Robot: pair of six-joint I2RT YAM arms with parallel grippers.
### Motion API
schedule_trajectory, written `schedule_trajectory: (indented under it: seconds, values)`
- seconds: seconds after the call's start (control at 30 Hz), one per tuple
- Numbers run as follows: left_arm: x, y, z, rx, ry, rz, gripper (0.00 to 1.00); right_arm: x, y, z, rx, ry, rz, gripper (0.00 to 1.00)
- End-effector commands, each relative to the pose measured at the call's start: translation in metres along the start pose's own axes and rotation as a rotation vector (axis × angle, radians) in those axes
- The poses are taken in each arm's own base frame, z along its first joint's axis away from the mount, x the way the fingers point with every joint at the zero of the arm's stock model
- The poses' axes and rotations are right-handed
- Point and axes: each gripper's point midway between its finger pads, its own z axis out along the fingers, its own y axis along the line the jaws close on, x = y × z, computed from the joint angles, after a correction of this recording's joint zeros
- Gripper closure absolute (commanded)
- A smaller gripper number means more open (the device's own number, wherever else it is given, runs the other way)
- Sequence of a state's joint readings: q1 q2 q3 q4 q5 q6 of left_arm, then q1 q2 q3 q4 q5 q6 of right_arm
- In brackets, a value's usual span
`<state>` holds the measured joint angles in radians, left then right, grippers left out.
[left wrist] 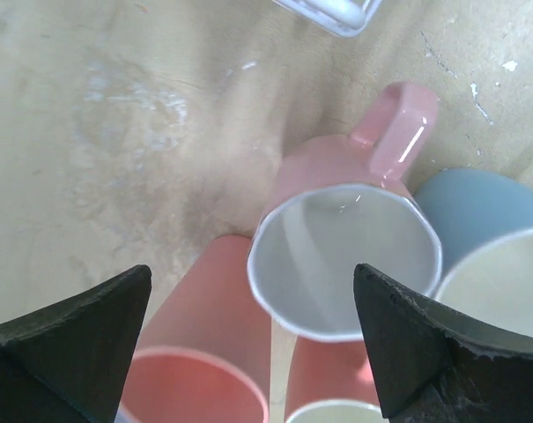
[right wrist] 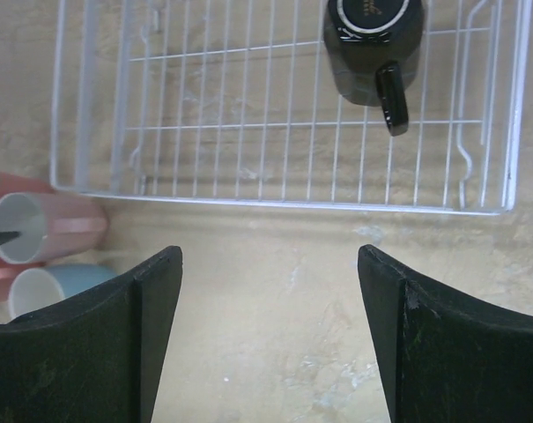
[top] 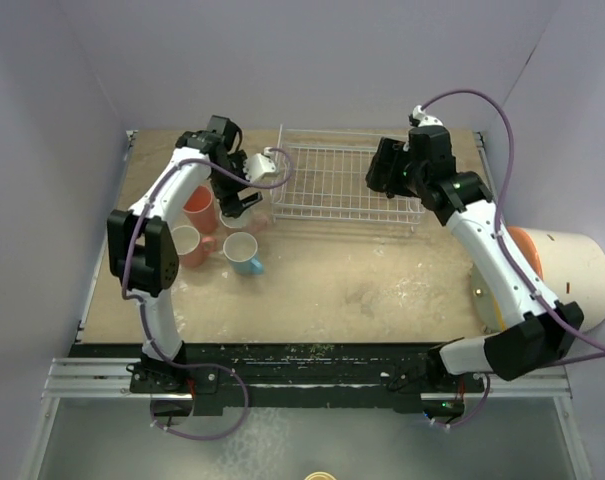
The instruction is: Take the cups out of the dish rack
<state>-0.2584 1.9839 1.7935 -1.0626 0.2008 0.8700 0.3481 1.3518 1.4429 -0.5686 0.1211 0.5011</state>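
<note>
The white wire dish rack (top: 327, 185) stands at the back middle of the table. One black cup (right wrist: 372, 35) lies in it, seen in the right wrist view and hidden under my right arm from above. My right gripper (top: 384, 172) hovers open and empty over the rack's right part (right wrist: 266, 326). Three pink cups (top: 200, 208) and a light blue cup (top: 242, 252) stand grouped left of the rack. My left gripper (top: 244, 205) is open above one pink cup (left wrist: 345, 256), with the blue cup (left wrist: 486, 238) beside it.
A big white cylinder with an orange end (top: 572, 270) lies at the table's right edge, next to my right arm. The rack's corner (left wrist: 336, 13) is just beyond the cup group. Purple walls close in the back and sides.
</note>
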Motion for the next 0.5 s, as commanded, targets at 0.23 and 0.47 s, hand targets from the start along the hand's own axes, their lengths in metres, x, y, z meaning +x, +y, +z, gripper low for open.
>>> schedule_trajectory:
  seconds: [0.23, 0.47]
  values:
    - [-0.046, 0.029, -0.127, -0.391, -0.202, -0.044, 0.01, -0.039, -0.025, 0.044, 0.136, -0.062, -0.065, 0.16]
    - [-0.058, 0.020, -0.179, -0.445, -0.298, -0.139, 0.01, -0.046, -0.051, 0.089, 0.299, -0.024, -0.159, 0.15]
